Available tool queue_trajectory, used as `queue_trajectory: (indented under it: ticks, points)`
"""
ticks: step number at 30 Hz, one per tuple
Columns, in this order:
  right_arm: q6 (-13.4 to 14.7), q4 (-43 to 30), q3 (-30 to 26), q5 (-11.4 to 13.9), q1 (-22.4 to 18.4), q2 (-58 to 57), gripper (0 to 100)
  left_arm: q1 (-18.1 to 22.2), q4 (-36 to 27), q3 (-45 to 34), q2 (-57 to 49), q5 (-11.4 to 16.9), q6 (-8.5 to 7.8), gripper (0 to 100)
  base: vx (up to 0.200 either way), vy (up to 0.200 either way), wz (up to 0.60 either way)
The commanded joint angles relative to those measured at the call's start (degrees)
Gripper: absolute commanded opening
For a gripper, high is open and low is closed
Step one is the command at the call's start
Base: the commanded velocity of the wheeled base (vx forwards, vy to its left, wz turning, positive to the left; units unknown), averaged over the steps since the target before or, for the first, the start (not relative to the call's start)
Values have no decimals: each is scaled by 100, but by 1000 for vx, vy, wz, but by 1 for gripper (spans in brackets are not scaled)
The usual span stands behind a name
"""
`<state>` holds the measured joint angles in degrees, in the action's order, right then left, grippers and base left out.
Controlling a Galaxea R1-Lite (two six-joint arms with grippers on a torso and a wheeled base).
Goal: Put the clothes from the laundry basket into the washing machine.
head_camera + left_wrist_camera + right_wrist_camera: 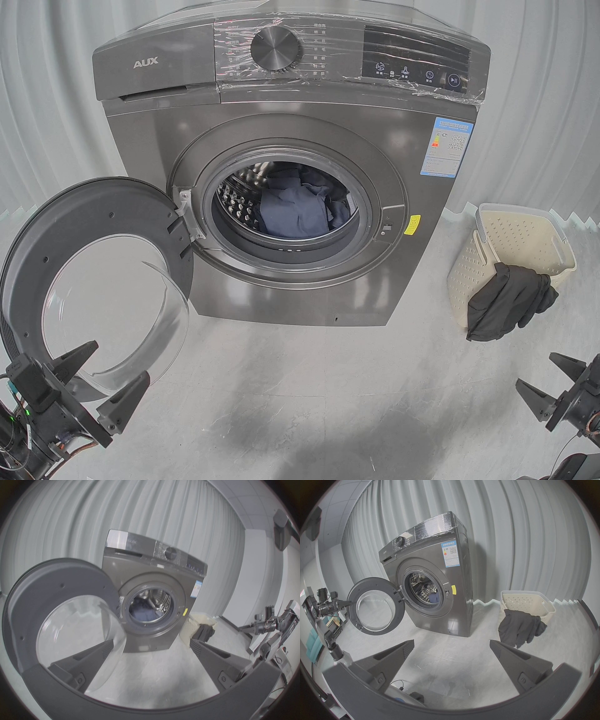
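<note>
Grey curtain (37, 94) at back, pale floor (325, 387) in front. Washing machine (156, 131) stands w/ its door (75, 212) swung wide to my left, so the opening is free. Laundry basket (465, 275) sits on the floor just right of the machine. One dark garment (506, 300) hangs over its front rim; I see nothing else in it. Blue clothes (294, 209) already lie in the drum. I'd judge the task mostly done, approx one item left. Left gripper (120, 359) is low by the door, jaws wide apart, holding nothing. Right gripper (535, 369) is low near the basket, same.

Floor (312, 387) under washing machine (300, 125), laundry basket (465, 269)
</note>
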<state>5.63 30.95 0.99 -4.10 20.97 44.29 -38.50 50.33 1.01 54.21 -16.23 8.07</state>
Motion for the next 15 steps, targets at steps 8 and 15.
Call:
queue_trajectory:
  ticks: [8, 15]
  points:
    - [-18, -1882, -90, 23, -849, -2803, 100, 1011, -2335, -101, -2459, 41, -7, 100, 0, -125, 0]
    - [-27, -2164, -90, 32, -1192, -3119, 100, 1565, -2757, -101, -3039, 146, -86, 100, 0, -200, 0]
